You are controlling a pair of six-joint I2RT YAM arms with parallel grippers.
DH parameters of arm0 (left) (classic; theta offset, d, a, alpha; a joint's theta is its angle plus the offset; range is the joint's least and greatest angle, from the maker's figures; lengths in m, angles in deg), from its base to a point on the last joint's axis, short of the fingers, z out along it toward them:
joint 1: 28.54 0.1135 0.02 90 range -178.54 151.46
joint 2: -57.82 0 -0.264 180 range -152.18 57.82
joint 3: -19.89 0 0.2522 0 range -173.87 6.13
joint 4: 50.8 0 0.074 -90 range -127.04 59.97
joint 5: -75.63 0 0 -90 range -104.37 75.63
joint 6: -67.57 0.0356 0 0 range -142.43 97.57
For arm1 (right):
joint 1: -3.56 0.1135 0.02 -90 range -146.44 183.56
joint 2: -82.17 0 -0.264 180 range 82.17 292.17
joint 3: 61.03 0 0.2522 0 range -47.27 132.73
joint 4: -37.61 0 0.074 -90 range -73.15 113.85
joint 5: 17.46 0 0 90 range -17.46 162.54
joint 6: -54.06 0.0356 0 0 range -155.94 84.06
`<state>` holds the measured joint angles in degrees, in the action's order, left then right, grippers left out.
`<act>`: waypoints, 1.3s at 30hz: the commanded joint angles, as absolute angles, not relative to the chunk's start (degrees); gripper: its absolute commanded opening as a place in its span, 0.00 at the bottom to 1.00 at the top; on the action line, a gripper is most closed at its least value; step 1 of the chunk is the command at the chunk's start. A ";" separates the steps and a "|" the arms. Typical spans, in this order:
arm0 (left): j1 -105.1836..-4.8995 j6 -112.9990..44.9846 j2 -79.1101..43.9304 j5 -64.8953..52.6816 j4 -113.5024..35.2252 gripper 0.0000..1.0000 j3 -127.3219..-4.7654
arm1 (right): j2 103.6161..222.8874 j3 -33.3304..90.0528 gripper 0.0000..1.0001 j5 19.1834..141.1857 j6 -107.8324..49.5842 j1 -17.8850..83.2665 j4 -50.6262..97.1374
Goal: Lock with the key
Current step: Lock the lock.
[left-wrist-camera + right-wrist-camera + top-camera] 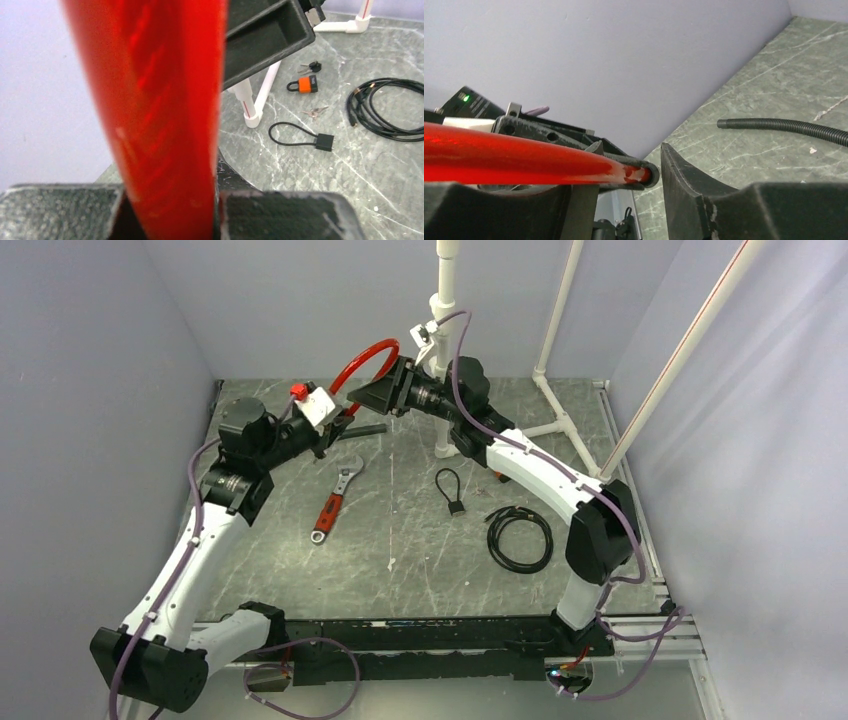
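The left claw [169, 216] is clamped on a glossy red cable [362, 355], thick and round, which arcs up and over to the right arm. Below it a wrench [334, 504] with a red grip and bare steel jaw lies on the mottled grey-green bench [420, 570]. Right of that, flat on the bench between the wrench and a coiled black cable [519, 538], is a small cable lock [456, 507]. Its long axis runs front to back, with the thin cord loop to the far side and the blocky black head toward the arm bases. The left wrist camera catches a small orange padlock [308, 84] beyond it. The right claw [630, 169] stands apart, the cable's end in the gap. Its own camera shows a ribbed black hose [784, 127].
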<state>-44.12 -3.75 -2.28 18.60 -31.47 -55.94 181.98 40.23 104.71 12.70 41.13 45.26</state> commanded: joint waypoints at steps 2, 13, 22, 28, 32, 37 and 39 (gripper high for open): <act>-47.37 4.12 -2.48 15.60 -32.56 0.00 -58.34 | 184.39 44.54 0.44 98.81 15.31 42.49 42.05; -52.17 12.49 -3.09 5.50 -27.42 0.00 -59.25 | 187.27 45.90 0.00 96.28 20.61 42.71 42.57; -49.44 2.13 -3.43 14.26 -9.45 0.57 -67.05 | 187.32 47.17 0.00 100.29 22.72 39.33 53.90; -37.27 -6.75 -0.26 37.21 -6.30 0.73 -67.34 | 186.79 48.16 0.00 101.84 25.03 37.52 57.37; -33.96 -13.77 2.22 41.21 -6.68 0.73 -66.31 | 186.08 47.68 0.00 102.03 25.88 36.86 58.96; -26.18 -30.02 3.04 45.80 -9.55 0.66 -64.72 | 184.38 46.62 0.00 102.10 25.43 36.03 59.10; -23.38 -34.35 3.31 49.81 -12.71 0.58 -62.88 | 183.40 45.84 0.00 101.85 24.87 35.89 58.57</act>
<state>-28.27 -19.44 2.55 40.39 -7.60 -65.29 188.87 44.47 104.64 23.20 38.59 51.95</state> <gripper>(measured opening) 0.644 0.160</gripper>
